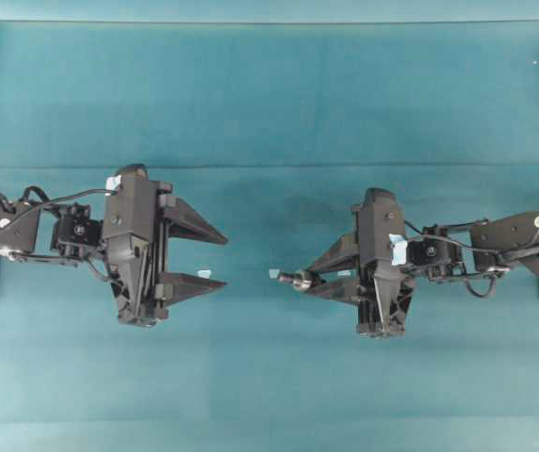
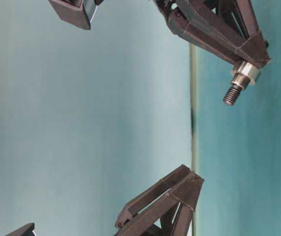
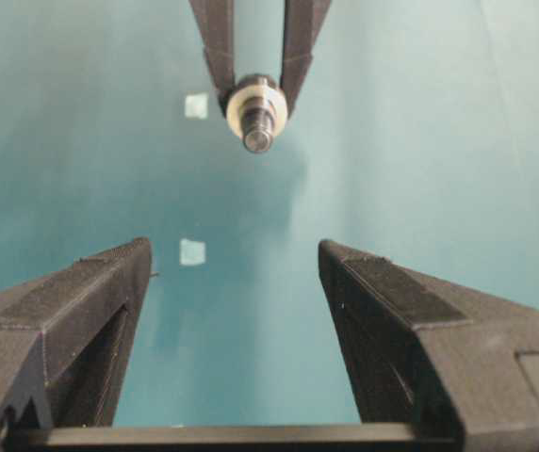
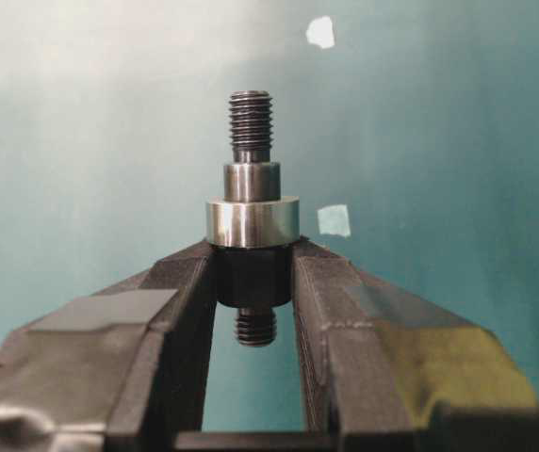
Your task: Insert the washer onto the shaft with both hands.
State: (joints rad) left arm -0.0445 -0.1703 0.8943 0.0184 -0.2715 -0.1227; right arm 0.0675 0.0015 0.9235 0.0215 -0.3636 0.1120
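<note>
The right tool (image 1: 300,281) is clenched on the shaft (image 4: 252,188), its fingertips (image 4: 318,273) pinching the dark body just under the washer (image 4: 252,222), which already sits ringed around the shaft against the collar. In the right wrist view the threaded end points to 12 o'clock and a second threaded stub pokes out at 6 o'clock between the fingers; the dark section the tips grip shows between them. The left tool (image 1: 215,259) stands released, holding nothing, well apart from the shaft, which lies at its 3 o'clock in the overhead view. Both arms are cut off at the overhead frame's edges. Pale blue tape scraps (image 3: 192,251) lie on the teal counter (image 1: 269,104). No writing or brand mark can be read anywhere.
</note>
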